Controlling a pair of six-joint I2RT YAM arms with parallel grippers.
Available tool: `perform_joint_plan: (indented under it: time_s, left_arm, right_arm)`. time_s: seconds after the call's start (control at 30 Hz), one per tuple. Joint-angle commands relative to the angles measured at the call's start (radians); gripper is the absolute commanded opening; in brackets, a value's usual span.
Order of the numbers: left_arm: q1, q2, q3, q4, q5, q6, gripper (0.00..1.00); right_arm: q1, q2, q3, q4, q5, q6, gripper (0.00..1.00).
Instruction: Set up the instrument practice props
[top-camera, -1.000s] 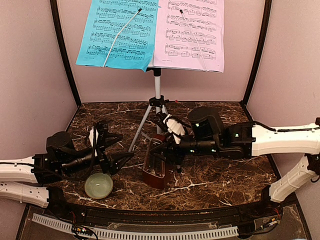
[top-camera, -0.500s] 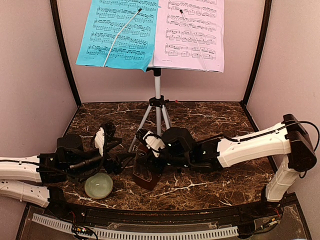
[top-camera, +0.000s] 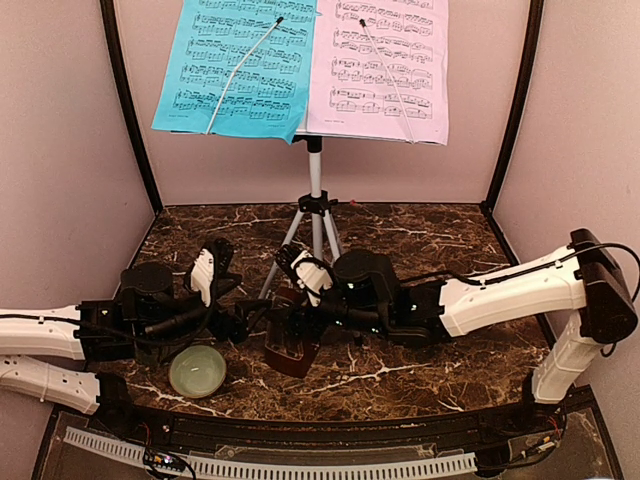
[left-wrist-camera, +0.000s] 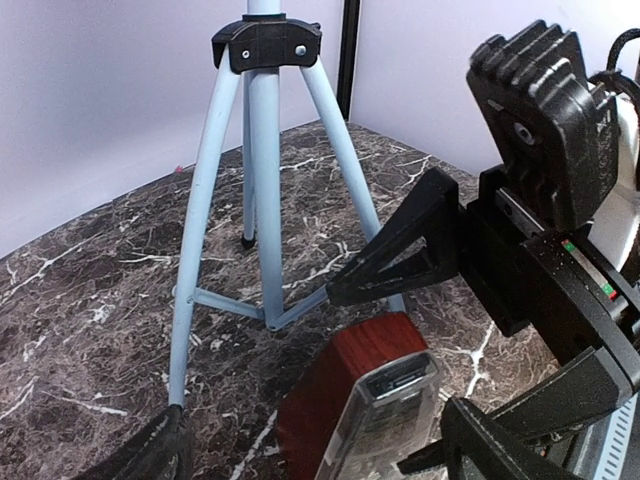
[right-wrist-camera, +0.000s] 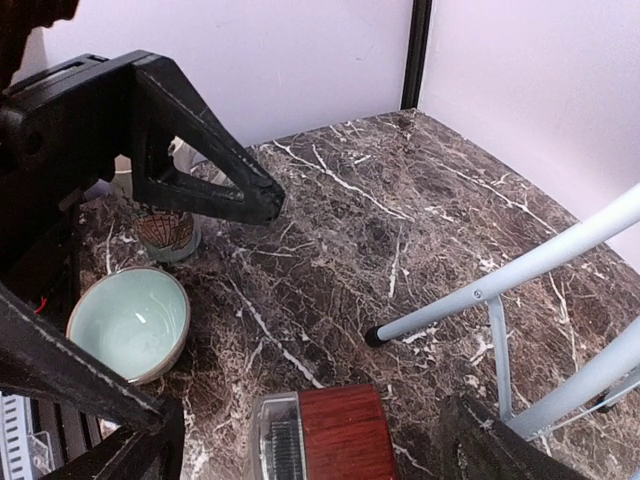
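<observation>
The dark-red metronome (top-camera: 289, 341) with its clear front stands on the marble table in front of the silver music stand (top-camera: 315, 215). The blue page (top-camera: 238, 65) and the pink page (top-camera: 385, 65) sit on the stand's desk. My left gripper (top-camera: 245, 320) is open at the metronome's left; in the left wrist view (left-wrist-camera: 310, 455) the metronome (left-wrist-camera: 365, 400) lies between its fingers. My right gripper (top-camera: 297, 308) is open at the metronome's right; in the right wrist view (right-wrist-camera: 320, 455) the metronome (right-wrist-camera: 325, 435) sits between its spread fingers, untouched.
A pale green bowl (top-camera: 197, 370) stands near the front left, also in the right wrist view (right-wrist-camera: 128, 322). A patterned mug (right-wrist-camera: 165, 232) stands behind it. The tripod legs (left-wrist-camera: 255, 200) spread just behind the metronome. Booth walls close in the table.
My right arm swung left and the metronome shifted left with it. My left gripper stayed beside the metronome.
</observation>
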Motion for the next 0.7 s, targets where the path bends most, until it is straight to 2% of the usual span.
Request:
perform_joint_plan:
  time_s: [0.0, 0.13, 0.23, 0.27, 0.43, 0.67]
  left_arm:
    - [0.001, 0.016, 0.03, -0.022, -0.001, -0.032, 0.88]
    - [-0.009, 0.036, 0.039, -0.019, 0.007, -0.074, 0.89]
    - [-0.04, 0.057, 0.017, 0.052, 0.012, -0.126, 0.96]
    - [-0.057, 0.07, 0.007, 0.089, -0.036, -0.165, 0.98]
    - [-0.106, 0.189, 0.054, 0.074, -0.161, -0.259, 0.99]
    - [-0.118, 0.354, 0.119, 0.058, -0.283, -0.362, 0.99]
  right_arm:
    - [0.006, -0.079, -0.046, 0.094, -0.003, 0.021, 0.9]
    - [0.01, -0.18, -0.132, 0.093, 0.016, 0.059, 0.91]
    - [0.01, -0.244, -0.202, 0.087, 0.041, 0.094, 0.91]
    - [0.01, -0.267, -0.226, 0.091, 0.051, 0.106, 0.91]
    - [0.009, -0.35, -0.324, 0.102, 0.106, 0.157, 0.92]
    - [0.009, -0.379, -0.399, 0.104, 0.146, 0.215, 0.92]
